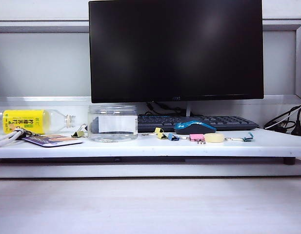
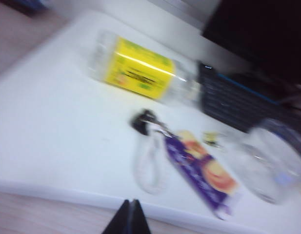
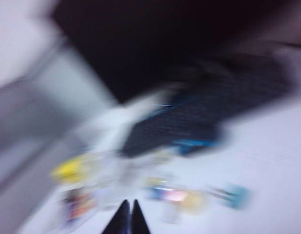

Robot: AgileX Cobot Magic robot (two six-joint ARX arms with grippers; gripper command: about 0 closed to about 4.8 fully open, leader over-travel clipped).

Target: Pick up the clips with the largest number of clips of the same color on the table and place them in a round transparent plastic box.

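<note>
The round transparent plastic box (image 1: 112, 123) stands on the white shelf, left of the keyboard. One yellow clip (image 1: 78, 133) lies just left of the box, and another (image 1: 160, 132) lies to its right, in front of the keyboard. A pale-yellow piece (image 1: 213, 138) sits between a pink clip (image 1: 197, 138) and a teal clip (image 1: 248, 137). Neither arm shows in the exterior view. My left gripper (image 2: 130, 204) is shut and empty, hanging over the shelf's front edge, well short of the box (image 2: 267, 165) and a small yellow clip (image 2: 212, 139). My right gripper (image 3: 129, 204) is shut and empty; its view is heavily blurred.
A clear bottle with a yellow label (image 1: 23, 121) lies at the left with a purple card (image 1: 52, 140) and a white lanyard (image 2: 149, 165). A blue clip (image 1: 173, 137) lies in front; a blue-black mouse (image 1: 194, 127), the keyboard (image 1: 228, 122) and the monitor (image 1: 175, 48) fill the back.
</note>
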